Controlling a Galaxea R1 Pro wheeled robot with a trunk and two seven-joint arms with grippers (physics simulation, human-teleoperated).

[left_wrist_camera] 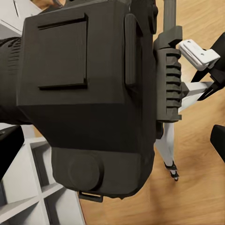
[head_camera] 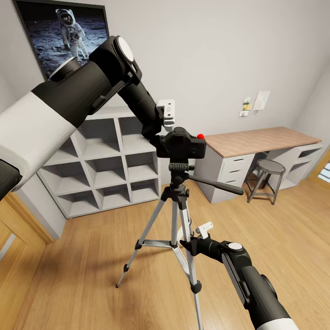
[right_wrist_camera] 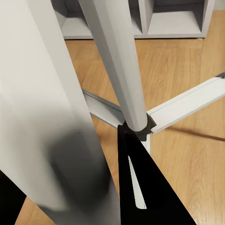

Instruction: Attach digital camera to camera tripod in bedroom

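Observation:
The black digital camera (head_camera: 185, 145), with its red mark on top, sits level on the black head of the camera tripod (head_camera: 178, 201). My left gripper (head_camera: 167, 133) reaches it from the upper left and looks open around it, its white fitting (head_camera: 166, 112) standing just above its back corner. In the left wrist view the camera (left_wrist_camera: 89, 93) is seen from above, with the tripod's ribbed head (left_wrist_camera: 168, 79) beside it. My right gripper (head_camera: 196, 242) is low down, shut on a silver tripod leg (right_wrist_camera: 51, 117); a black fingertip (right_wrist_camera: 140, 187) touches the brace hub.
A grey-white cube shelf (head_camera: 110, 169) stands behind the tripod. A wooden-topped desk (head_camera: 256, 140) and a round stool (head_camera: 268, 169) are at the right. The tripod's pan handle (head_camera: 220, 185) sticks out toward the desk. An astronaut poster (head_camera: 68, 32) hangs on the wall.

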